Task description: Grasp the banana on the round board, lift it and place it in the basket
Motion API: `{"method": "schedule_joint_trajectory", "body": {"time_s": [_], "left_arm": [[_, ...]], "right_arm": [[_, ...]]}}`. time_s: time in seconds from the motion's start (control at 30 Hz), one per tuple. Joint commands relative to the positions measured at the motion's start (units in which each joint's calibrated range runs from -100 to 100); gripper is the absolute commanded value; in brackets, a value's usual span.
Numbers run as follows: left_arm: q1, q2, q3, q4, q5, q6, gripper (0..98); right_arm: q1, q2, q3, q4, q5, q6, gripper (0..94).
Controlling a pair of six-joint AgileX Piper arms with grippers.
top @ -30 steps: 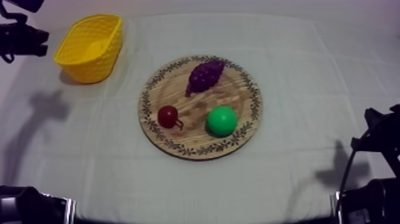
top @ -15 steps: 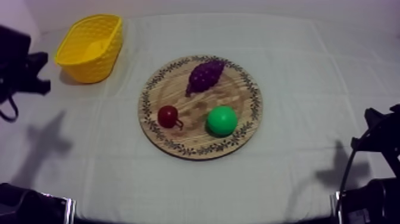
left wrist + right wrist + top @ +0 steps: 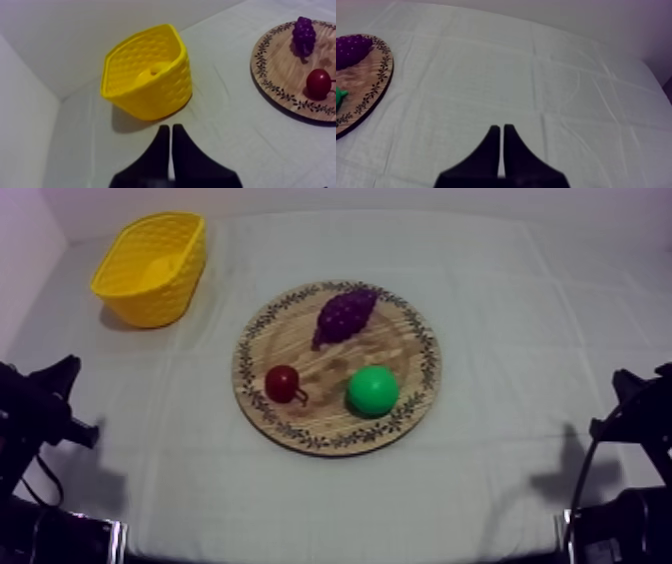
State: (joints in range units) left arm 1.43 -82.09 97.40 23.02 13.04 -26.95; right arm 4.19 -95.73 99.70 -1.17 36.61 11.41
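Holds nothing in the left hand (image 3: 167, 128), fingers pressed together into a narrow wedge over the cloth-covered surface (image 3: 235, 135), with the yellow basket (image 3: 150, 95) straight ahead of the fingertips and, inside it, a rounded yellow shape that looks like the banana (image 3: 151, 75), hard to tell from the basket wall. Shows the wooden board (image 3: 280, 75) ahead and to the right of that hand, carrying the bunch of grapes (image 3: 304, 31) and the small red fruit (image 3: 318, 82), the two apart from each other. Holds nothing in the right hand (image 3: 499, 128) either, fingers likewise together, with the board's rim and a round green fruit (image 3: 340, 97) ahead and far to its left.
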Motion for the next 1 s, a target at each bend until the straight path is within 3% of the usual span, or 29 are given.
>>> {"method": "schedule_joint_trajectory", "body": {"time_s": [0.0, 0.13, 0.23, 0.3, 0.43, 0.77, 0.97], "left_arm": [[-0.15, -2.6, 1.29, -13.48, 0.42, 22.94, 0.2], [-0.58, -5.41, 2.12, -19.52, 2.82, 29.61, 0.2], [-1.19, -8.19, 2.29, -24.57, 6.85, 36.55, 0.2], [-1.45, -10.15, 2.34, -26.54, 9.67, 39.72, 0.2], [-1.97, -13.94, 2.37, -26.76, 14.24, 40.69, 0.2], [-2.13, -17.62, 1.9, -25.45, 21.14, 33.81, 0.2], [-2.06, -17.72, 1.73, -25.4, 21.94, 34.78, 0.1]], "right_arm": [[0.02, -0.02, -0.03, 0.02, 0.0, 0.0, 0.2], [0.02, -0.02, -0.03, 0.02, 0.0, 0.0, 0.2], [0.02, -0.02, -0.03, 0.02, 0.0, 0.0, 0.2], [0.02, -0.02, -0.03, 0.02, 0.0, 0.0, 0.2], [0.02, -0.02, -0.03, 0.02, 0.0, 0.0, 0.2], [0.02, -0.02, -0.03, 0.02, 0.0, 0.0, 0.2], [0.02, -0.02, -0.03, 0.02, 0.0, 0.0, 0.2]]}}
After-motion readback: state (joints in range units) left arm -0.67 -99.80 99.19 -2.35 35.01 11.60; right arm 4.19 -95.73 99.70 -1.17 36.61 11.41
